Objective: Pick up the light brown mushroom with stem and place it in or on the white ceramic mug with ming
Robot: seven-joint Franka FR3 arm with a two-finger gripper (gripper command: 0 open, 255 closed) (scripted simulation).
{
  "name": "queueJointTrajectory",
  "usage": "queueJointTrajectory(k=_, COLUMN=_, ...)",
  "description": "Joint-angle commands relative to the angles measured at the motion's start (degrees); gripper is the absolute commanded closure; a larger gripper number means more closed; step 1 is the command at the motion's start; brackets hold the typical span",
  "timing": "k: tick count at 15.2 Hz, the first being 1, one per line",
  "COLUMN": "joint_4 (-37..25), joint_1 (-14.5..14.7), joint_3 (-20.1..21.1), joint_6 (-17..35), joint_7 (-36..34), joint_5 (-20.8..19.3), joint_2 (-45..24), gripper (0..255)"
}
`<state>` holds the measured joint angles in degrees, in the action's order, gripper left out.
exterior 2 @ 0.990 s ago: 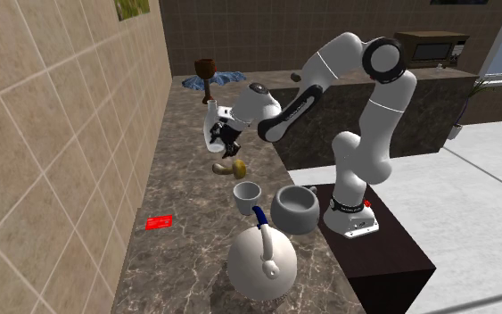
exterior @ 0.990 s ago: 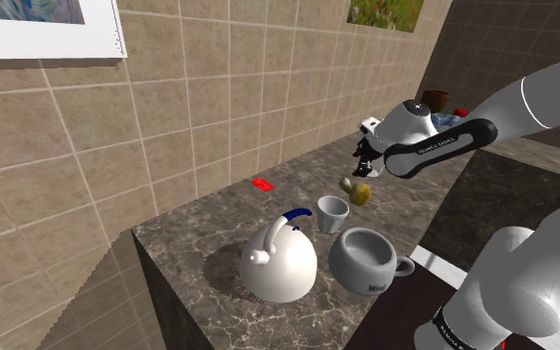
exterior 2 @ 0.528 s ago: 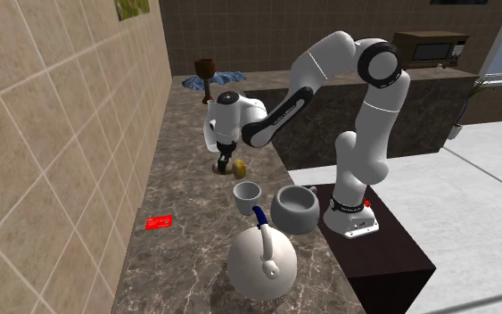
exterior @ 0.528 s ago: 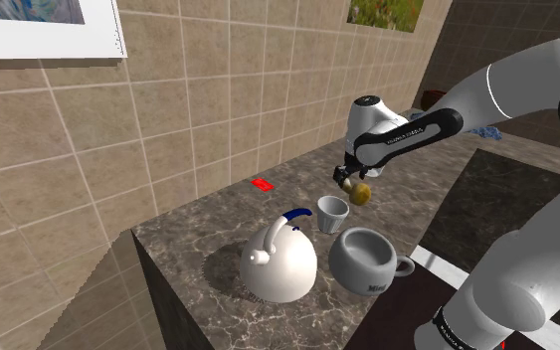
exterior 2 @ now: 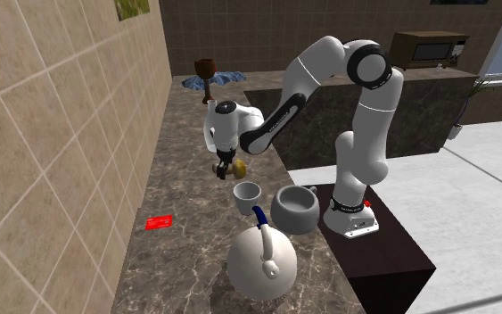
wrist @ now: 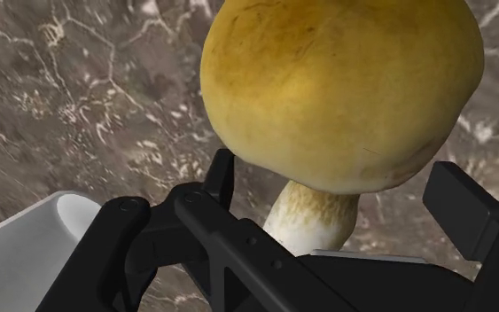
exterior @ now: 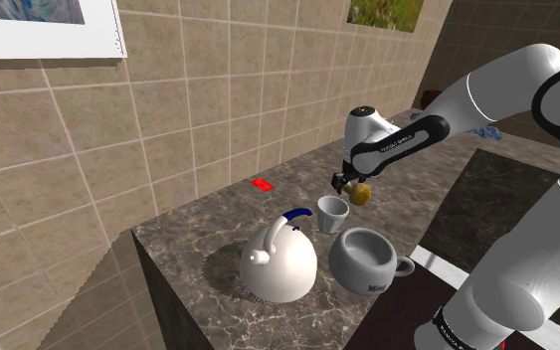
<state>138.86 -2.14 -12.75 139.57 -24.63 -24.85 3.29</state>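
The arm reaches over the dark marble desk (exterior: 193,249) and its end effector (exterior: 348,185) sits low, right down at the mushroom (exterior: 362,191). The mushroom seems to lie on its side on the desk, tan cap (wrist: 340,84) pointing away from the hand and pale stem (wrist: 312,217) running back between the two black fingers (wrist: 207,217). The fingers stand well apart. The one on the far side of the stem is clearly off it, and I cannot tell whether the nearer one touches, so nothing is clasped.

A small white cup (exterior: 332,212) stands just beside the mushroom. Past the cup, nearer the arm's stand, is the pale grey mug (exterior: 365,261), upright with its handle towards the desk's edge. A round white kettle (exterior: 279,261) with a blue handle stands next to the mug. A red card (exterior: 262,184) lies flat nearer the tiled wall. The mushroom is apart from the mug, with the cup between them.
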Motion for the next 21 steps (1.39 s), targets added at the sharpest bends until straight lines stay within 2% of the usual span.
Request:
queueJointTrajectory(k=1, joint_4=-0.05, joint_1=-0.03, joint_3=-0.04, joint_6=0.25, joint_7=-0.02, joint_5=-0.02, joint_2=-0.27, gripper=0)
queueJointTrajectory(k=6, joint_4=-0.05, joint_1=-0.03, joint_3=-0.04, joint_6=0.24, joint_7=-0.02, joint_5=-0.02, joint_2=-0.26, gripper=0)
queueJointTrajectory(k=7, joint_4=-0.05, joint_1=-0.03, joint_3=-0.04, joint_6=0.24, joint_7=-0.02, joint_5=-0.02, joint_2=-0.26, gripper=255)
queueJointTrajectory(k=16, joint_4=-0.05, joint_1=-0.03, joint_3=-0.04, joint_6=0.25, joint_7=-0.02, joint_5=-0.02, joint_2=-0.27, gripper=255)
queueJointTrajectory(k=21, joint_4=-1.35, joint_1=0.22, joint_3=0.18, joint_6=-3.67, joint_7=1.36, joint_5=0.95, joint_2=2.45, gripper=255)
